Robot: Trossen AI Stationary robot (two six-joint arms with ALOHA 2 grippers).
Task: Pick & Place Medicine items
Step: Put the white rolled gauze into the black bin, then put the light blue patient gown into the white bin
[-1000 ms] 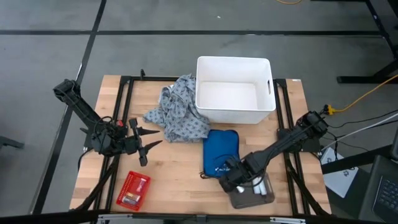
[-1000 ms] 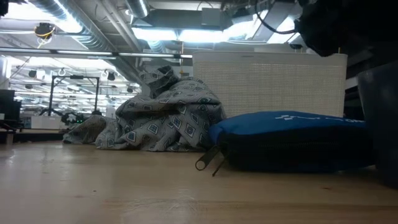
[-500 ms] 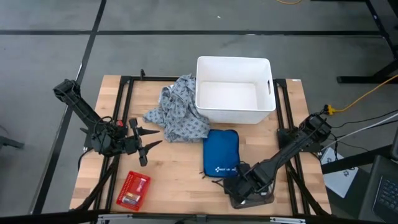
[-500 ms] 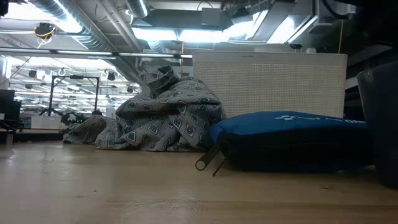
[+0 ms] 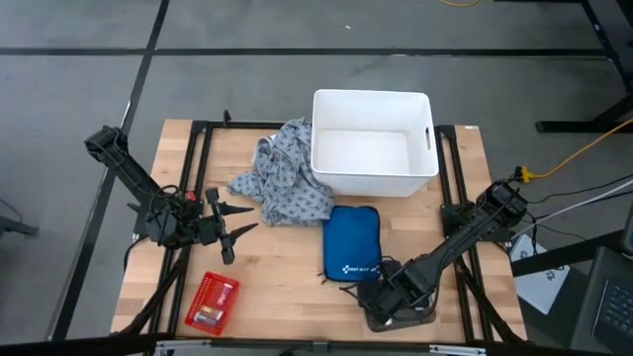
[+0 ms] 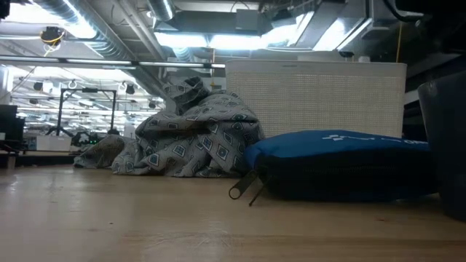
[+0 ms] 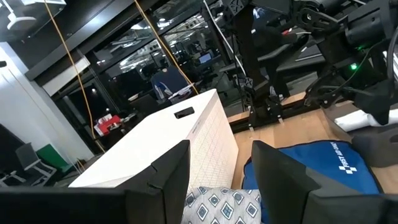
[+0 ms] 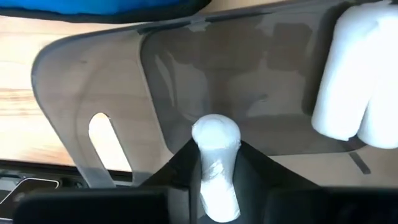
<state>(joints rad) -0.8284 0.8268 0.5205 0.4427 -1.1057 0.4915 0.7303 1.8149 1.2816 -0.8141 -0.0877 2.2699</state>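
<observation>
Two arms on the table: the left gripper (image 5: 229, 235) waits open beside the patterned cloth (image 5: 285, 183). Down in the grey tray (image 8: 93, 81), the right gripper (image 8: 214, 171) pinches a white roll (image 8: 216, 155), more white rolls (image 8: 356, 81) nearby. Pick looks made; next it needs a clean lift toward the white bin (image 5: 374, 141).

Table layout, seen from above

The bin (image 5: 374, 158) stands at the table's (image 5: 277, 287) far edge, right of centre, with the patterned cloth (image 5: 285, 185) touching its left side. Just in front of the bin lies the zippered pouch (image 5: 352, 243). At the near right corner, just right of the pouch, sits the smoky plastic tray (image 8: 112, 81), with the right gripper (image 5: 388, 307) over it and white rolls (image 8: 354, 81) in it. The mesh basket (image 5: 211, 303) lies at the near left. The left gripper (image 5: 233, 226) hangs left of the cloth.
</observation>
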